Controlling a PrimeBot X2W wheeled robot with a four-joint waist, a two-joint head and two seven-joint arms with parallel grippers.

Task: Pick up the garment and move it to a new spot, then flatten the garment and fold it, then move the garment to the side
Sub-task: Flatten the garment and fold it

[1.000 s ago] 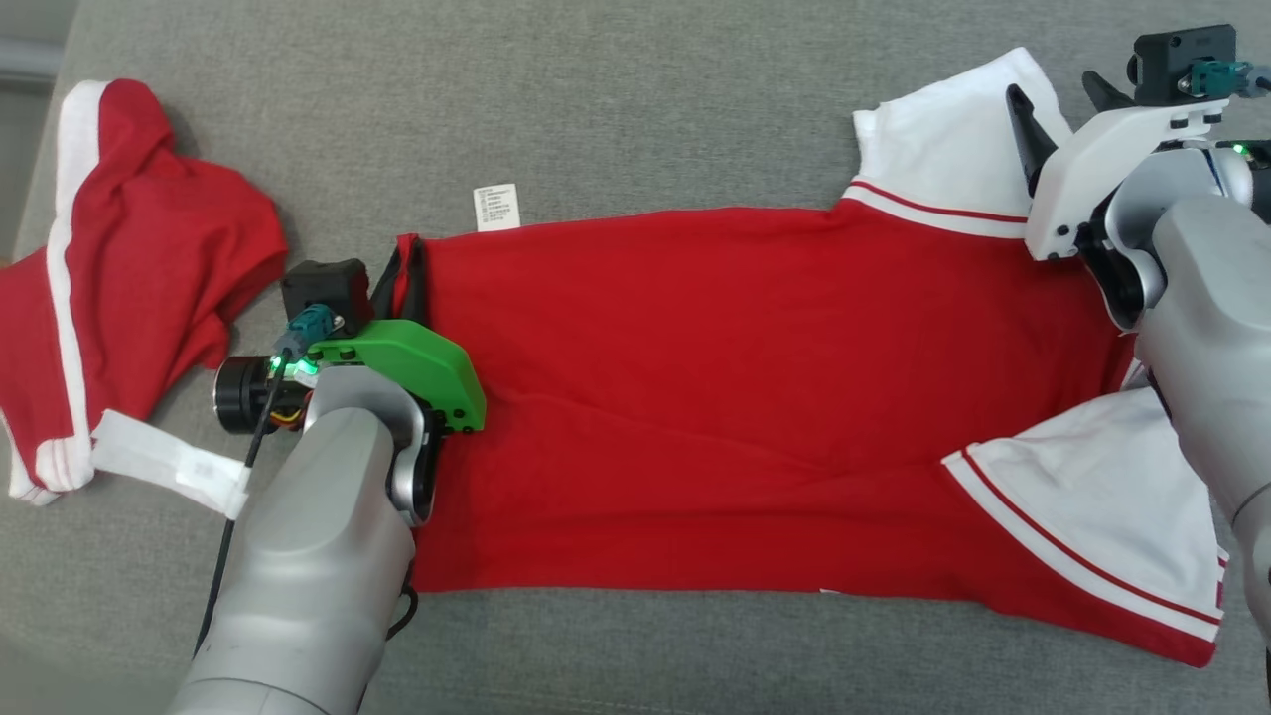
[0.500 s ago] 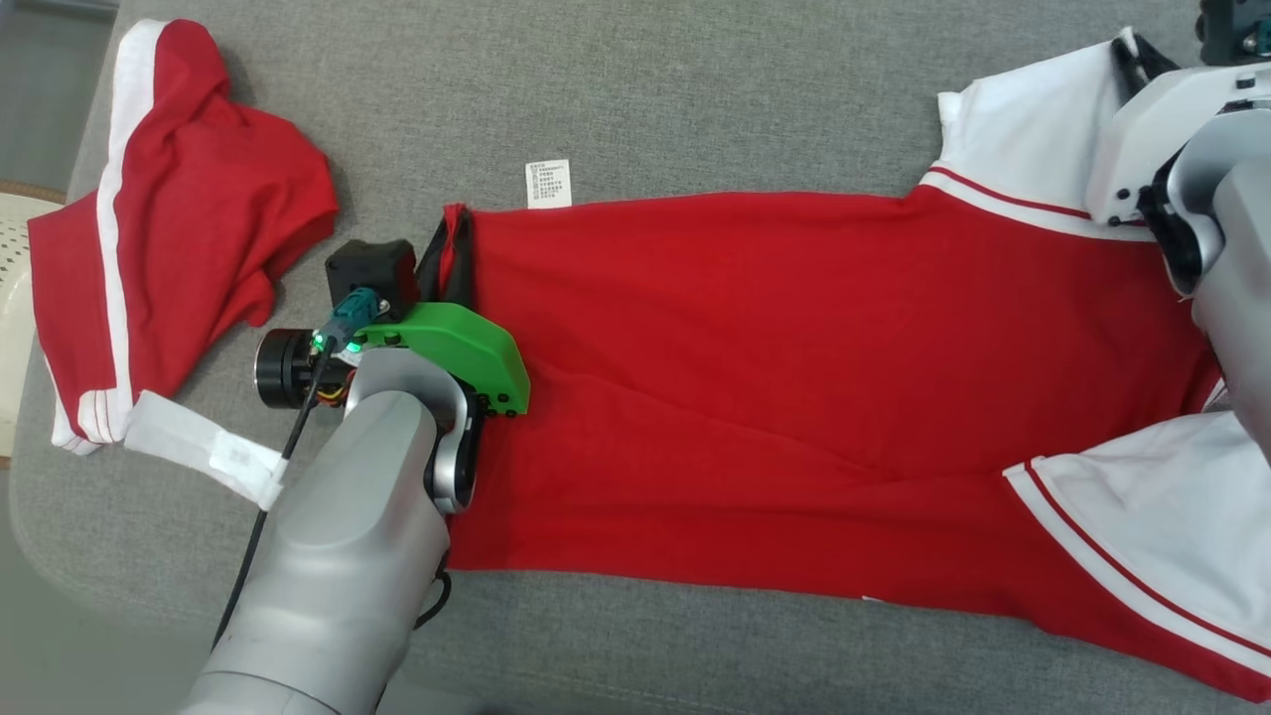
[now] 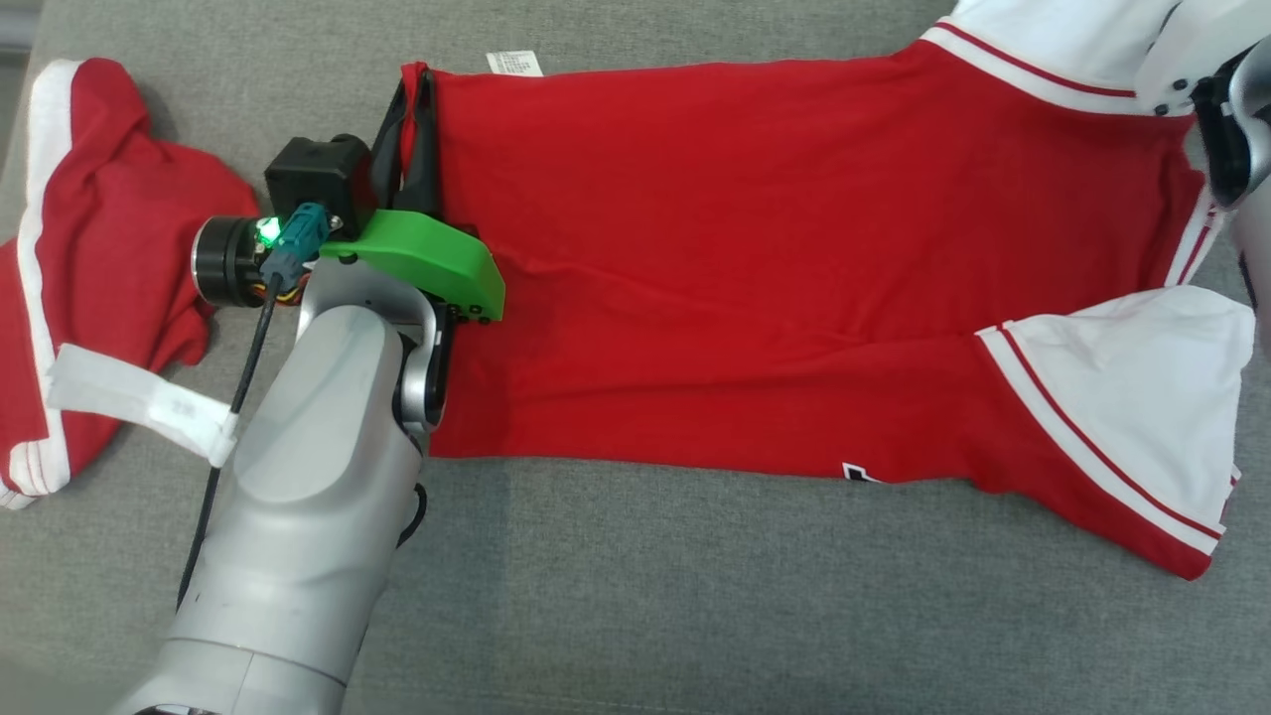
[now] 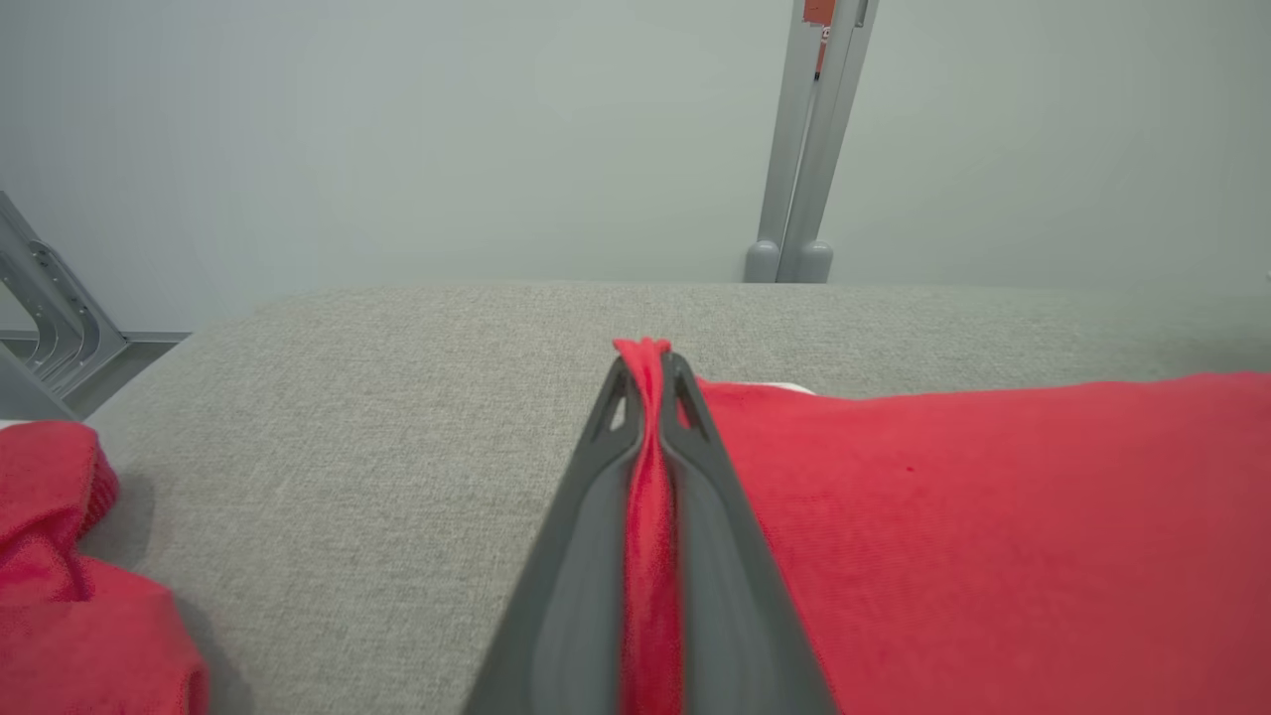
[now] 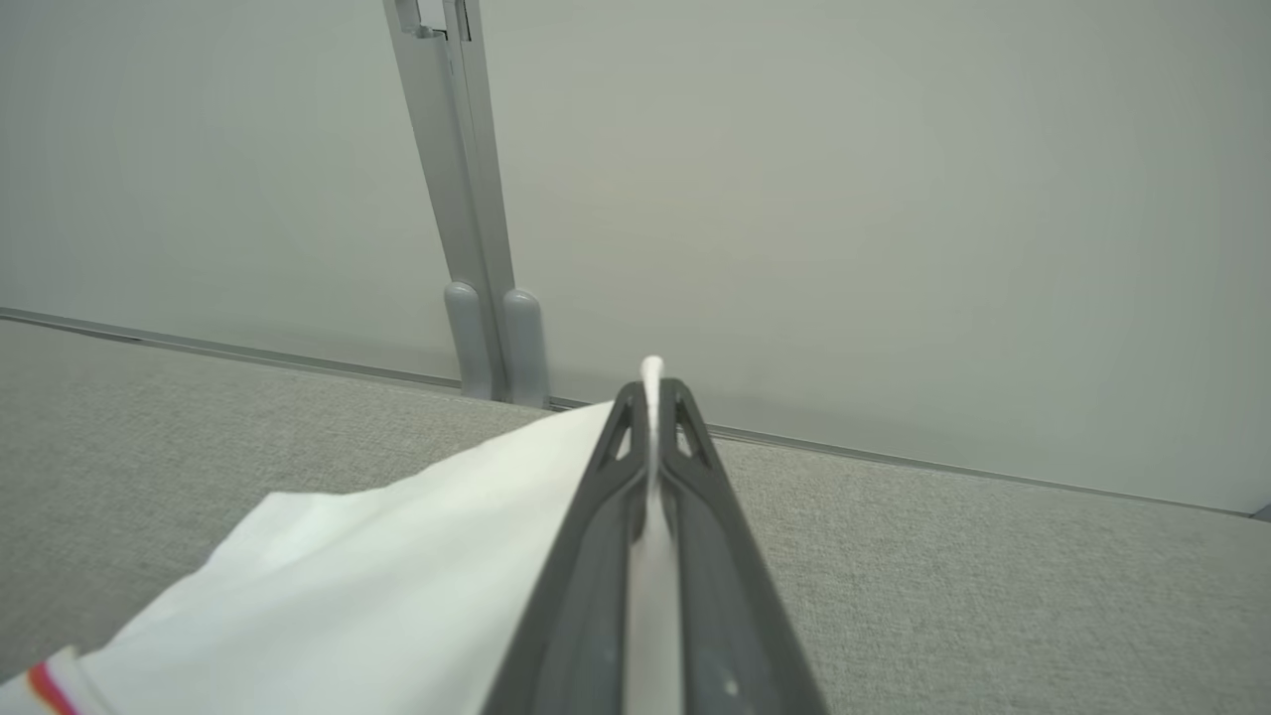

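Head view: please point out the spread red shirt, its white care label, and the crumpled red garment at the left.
spread red shirt point(image 3: 755, 248), head view, middle of the red body.
white care label point(image 3: 514, 63), head view, middle of the tag.
crumpled red garment point(image 3: 119, 228), head view, its red cloth.

in head view the garment point(image 3: 794, 248) has its upper sleeve point(image 3: 1053, 30), like the right arm point(image 3: 1246, 119), cut off.
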